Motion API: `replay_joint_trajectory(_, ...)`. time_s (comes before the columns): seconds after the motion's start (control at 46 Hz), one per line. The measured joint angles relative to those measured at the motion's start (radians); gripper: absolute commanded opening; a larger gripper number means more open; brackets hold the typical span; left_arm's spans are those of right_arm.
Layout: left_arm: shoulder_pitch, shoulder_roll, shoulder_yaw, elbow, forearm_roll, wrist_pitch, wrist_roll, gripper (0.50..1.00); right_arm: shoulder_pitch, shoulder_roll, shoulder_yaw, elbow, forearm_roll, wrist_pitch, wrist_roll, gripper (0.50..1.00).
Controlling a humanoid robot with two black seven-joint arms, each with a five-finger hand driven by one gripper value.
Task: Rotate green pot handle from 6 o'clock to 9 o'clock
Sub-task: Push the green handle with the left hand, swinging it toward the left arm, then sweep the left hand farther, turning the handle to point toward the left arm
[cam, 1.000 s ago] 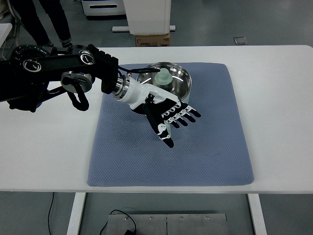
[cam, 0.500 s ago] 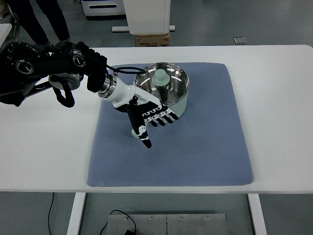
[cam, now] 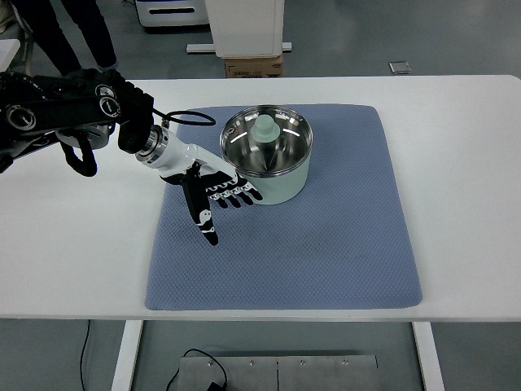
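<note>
The left robot hand (cam: 213, 198) hangs released, fingers spread, just left of the green pot (cam: 269, 157) on the blue mat (cam: 342, 244). The handle is hidden (likely behind the hand), so the turn seems underway; next, push it toward nine o'clock

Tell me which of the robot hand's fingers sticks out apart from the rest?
On the left hand, it is the thumb, pointing down toward the near edge of the blue mat. The other fingers lie side by side, pointing toward the green pot.

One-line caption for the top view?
Left hand, fingers spread, beside the green pot on the blue mat.
</note>
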Motion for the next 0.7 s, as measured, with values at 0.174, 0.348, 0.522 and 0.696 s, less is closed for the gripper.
replay_joint_trajectory(0.174, 0.0, 0.015, 0.012, 0.006, 0.019, 0.0, 0.0, 1.0, 0.0, 0.0, 0.0, 0.0, 0.0, 0.0, 0.0, 1.0)
replay_joint_trajectory(0.348, -0.002, 0.038, 0.023, 0.015, 0.04, 0.0, -0.001, 1.0, 0.0, 0.0, 0.0, 0.0, 0.0, 0.0, 0.0, 1.0)
replay_joint_trajectory(0.522, -0.002, 0.046, 0.023, 0.062, 0.063, 0.0, -0.002, 1.0, 0.0, 0.0, 0.0, 0.0, 0.0, 0.0, 0.0, 1.0)
replay_joint_trajectory(0.696, 0.003, 0.049, 0.023, 0.12, 0.065, 0.0, -0.002, 1.0, 0.0, 0.0, 0.0, 0.0, 0.0, 0.0, 0.0, 1.0)
